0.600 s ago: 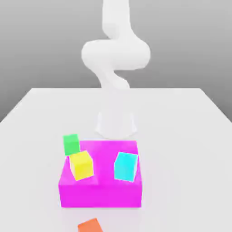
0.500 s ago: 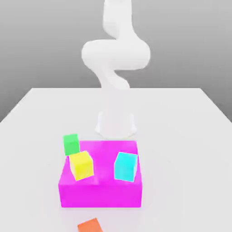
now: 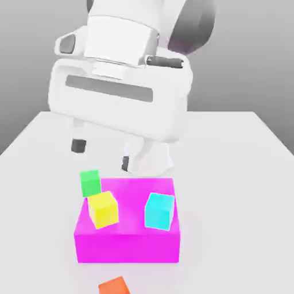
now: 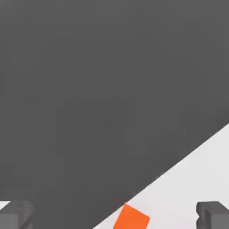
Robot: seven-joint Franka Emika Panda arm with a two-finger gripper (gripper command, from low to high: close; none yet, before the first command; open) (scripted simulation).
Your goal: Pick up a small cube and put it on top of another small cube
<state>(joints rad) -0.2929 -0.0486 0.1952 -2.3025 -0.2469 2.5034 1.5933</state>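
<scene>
The small orange cube (image 3: 113, 285) lies on the white table at the near edge of the exterior view, in front of the magenta block (image 3: 127, 241). In the hand view the orange cube (image 4: 130, 218) sits by the table's edge, between the two dark fingertips (image 4: 15, 214). My gripper (image 3: 103, 154) hangs large in the exterior view, high above the blocks, open with nothing between its fingers (image 3: 78, 145). In the hand view the gripper (image 4: 114, 215) also stands wide open. A yellow cube (image 3: 104, 209) and a cyan cube (image 3: 159, 211) rest on the magenta block.
A green cube (image 3: 90, 182) stands on the magenta block's far left corner. The white table (image 3: 241, 172) stretches wide on both sides of the block. The orange cube lies close to the table's near edge.
The hand has swung into the exterior view and now hangs big over the blocks; before, just the arm's far column showed. None of the cubes has moved.
</scene>
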